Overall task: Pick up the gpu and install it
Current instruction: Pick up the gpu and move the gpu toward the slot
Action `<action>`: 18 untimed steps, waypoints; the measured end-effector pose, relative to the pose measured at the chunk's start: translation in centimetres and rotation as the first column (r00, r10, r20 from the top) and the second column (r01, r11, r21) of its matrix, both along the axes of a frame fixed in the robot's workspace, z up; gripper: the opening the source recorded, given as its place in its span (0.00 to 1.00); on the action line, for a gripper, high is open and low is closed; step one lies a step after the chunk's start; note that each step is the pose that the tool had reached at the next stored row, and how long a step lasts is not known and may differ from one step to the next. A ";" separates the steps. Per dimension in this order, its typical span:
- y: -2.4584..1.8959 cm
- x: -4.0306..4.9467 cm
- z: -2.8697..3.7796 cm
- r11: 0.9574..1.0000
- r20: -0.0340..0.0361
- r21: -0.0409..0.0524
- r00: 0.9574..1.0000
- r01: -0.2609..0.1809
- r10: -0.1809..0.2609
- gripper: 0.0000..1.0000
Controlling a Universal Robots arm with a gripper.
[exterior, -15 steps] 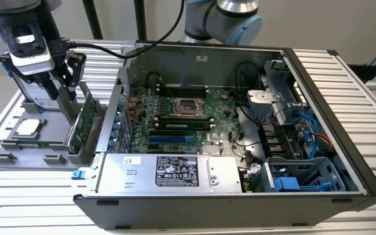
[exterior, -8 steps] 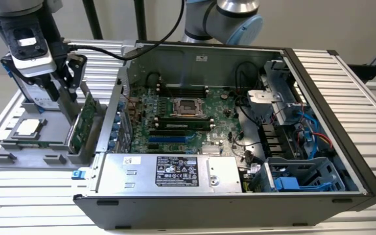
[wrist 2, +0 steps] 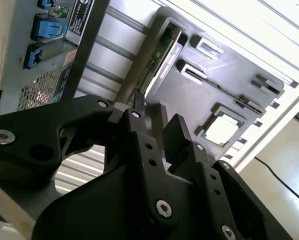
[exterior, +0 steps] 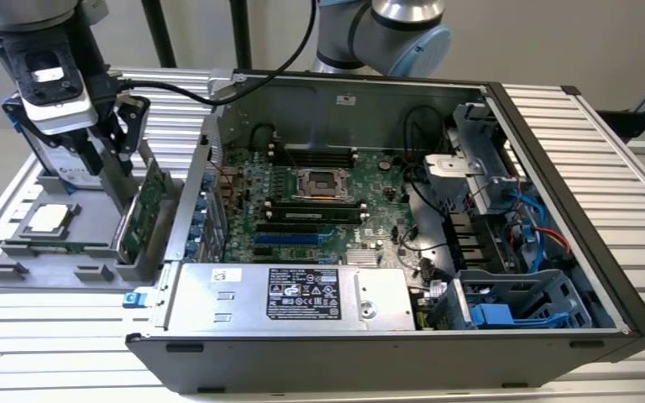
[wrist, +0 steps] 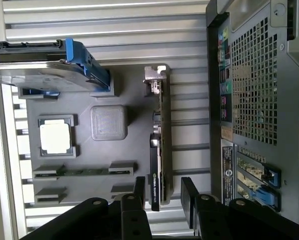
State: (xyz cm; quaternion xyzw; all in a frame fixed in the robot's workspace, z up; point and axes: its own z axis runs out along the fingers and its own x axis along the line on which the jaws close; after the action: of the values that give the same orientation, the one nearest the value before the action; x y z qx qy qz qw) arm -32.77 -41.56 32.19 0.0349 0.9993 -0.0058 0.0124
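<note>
I see a table (exterior: 591, 159) of ribbed aluminium slats, with a pale wall (exterior: 547, 42) behind it. An open computer case (exterior: 412, 357) lies on the slats, its motherboard (exterior: 322, 201) facing up and a silver power supply (exterior: 289, 294) along the near side.

At the exterior view's left, just beside the case's rear panel, sits a grey fixture tray (wrist: 134, 140). It carries a processor (exterior: 48, 220), a narrow memory stick (wrist: 84, 171) and a hard drive with blue rails (wrist: 49, 75). The drive stands close by the arm's wrist, and the case wall rises on the tray's other side.

The gpu (exterior: 141, 210) stands on its long edge in the tray slot nearest the case. Its green circuit board shows in the exterior view. In the first wrist view it appears edge-on, with a silver bracket at the far end and a black strip near the fingers.

My gripper (wrist: 164, 195) hangs over the card's near end. Its fingers (wrist: 190, 196) are spread apart, one to each side of the card's edge, with daylight between them and the card.
</note>
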 end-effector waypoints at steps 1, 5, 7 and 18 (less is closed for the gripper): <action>0.00 0.00 -0.03 1.000 0.000 0.000 1.000 0.000 0.000 1.00; 0.01 0.00 -0.17 1.000 0.000 -0.001 1.000 0.000 0.000 1.00; 0.00 0.00 -0.27 1.000 0.000 -0.002 1.000 0.000 0.000 1.00; 0.00 0.00 -0.89 1.000 0.000 -0.008 1.000 0.000 0.000 1.00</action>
State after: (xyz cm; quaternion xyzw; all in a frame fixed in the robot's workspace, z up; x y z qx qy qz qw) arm -32.77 -41.56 31.30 0.0349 0.9993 -0.0098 0.0126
